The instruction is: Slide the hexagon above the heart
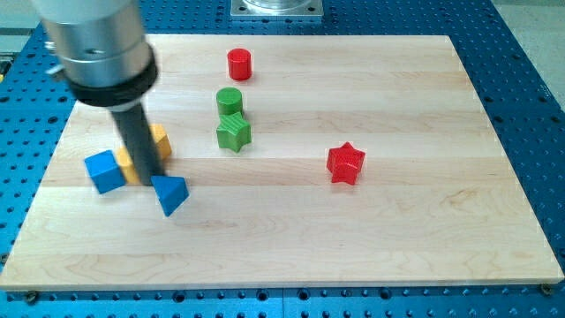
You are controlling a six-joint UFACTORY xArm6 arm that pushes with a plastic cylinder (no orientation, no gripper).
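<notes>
One camera view shows my tip low on the table, just left of the blue triangle and right of the blue cube. It has no fingers to close. Yellow blocks sit largely hidden behind the rod; I cannot tell hexagon from heart. Green cylinder, green star, red cylinder and red star lie rightward.

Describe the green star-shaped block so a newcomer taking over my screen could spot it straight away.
Start at the wooden board and look a little toward the view's left of its centre, where two green blocks sit touching. The green star is the lower one, directly below the green cylinder. Its ridged, pointed outline sets it apart from that round neighbour, and its colour from the red star further right.
</notes>
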